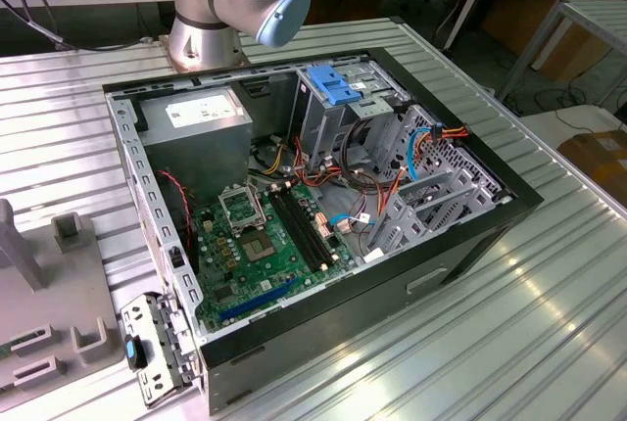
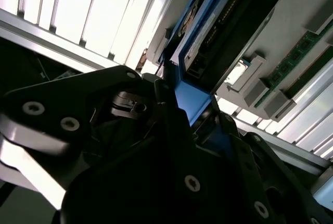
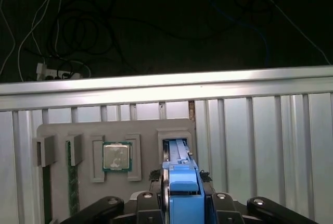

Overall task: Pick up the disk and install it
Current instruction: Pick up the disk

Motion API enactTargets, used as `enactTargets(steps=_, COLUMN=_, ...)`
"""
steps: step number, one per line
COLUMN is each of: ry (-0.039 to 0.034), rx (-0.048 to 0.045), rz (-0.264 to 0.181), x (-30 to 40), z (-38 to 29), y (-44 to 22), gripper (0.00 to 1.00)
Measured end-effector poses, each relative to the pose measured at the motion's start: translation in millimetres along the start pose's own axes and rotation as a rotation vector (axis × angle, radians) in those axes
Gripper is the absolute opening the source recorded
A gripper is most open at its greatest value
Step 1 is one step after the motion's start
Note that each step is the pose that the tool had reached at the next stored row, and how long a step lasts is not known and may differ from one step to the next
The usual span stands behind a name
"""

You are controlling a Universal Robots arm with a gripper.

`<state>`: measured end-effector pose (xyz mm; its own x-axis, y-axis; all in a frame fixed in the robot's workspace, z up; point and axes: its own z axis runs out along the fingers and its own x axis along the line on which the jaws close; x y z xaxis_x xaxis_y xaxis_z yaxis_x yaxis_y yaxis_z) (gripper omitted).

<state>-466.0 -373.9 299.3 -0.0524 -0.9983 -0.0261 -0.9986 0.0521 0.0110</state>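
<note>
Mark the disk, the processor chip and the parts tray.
disk (image 3: 183, 182), first wrist view: blue side rail
processor chip (image 3: 117, 157), first wrist view: metal lid
parts tray (image 3: 149, 153), first wrist view: bare grey face

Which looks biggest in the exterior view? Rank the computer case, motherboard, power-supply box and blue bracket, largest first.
1. computer case, by far the largest
2. motherboard
3. power-supply box, somewhat smaller than the motherboard, though it sits farther back
4. blue bracket, clearly the smallest

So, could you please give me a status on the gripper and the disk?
Gripper astride the disk, grip unconfirmed. On edge at a slot of the grey tray. Processor chip alongside, apart.
</note>
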Motion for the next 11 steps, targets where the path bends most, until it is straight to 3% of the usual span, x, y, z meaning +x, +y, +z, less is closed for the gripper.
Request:
enactTargets(steps=6, ry=0.0044, rx=-0.0006, rz=-0.031, x=4.1, z=-0.1, y=0.4, gripper=0.38)
enactTargets(steps=7, ry=0.0102, rx=0.0039, rz=-0.031, x=3.8, z=-0.1, y=0.4, gripper=0.38)
enactTargets(steps=8, ry=0.0093, rx=0.0271, rz=-0.032, x=2.2, z=1.1, y=0.5, gripper=0.38)
enactTargets(steps=9, ry=0.0090, rx=0.0352, rz=-0.033, x=1.4, z=2.0, y=0.6, gripper=0.38)
enactTargets(steps=11, ry=0.0090, rx=0.0352, rz=-0.034, x=1.2, z=3.0, y=0.8, gripper=0.38)
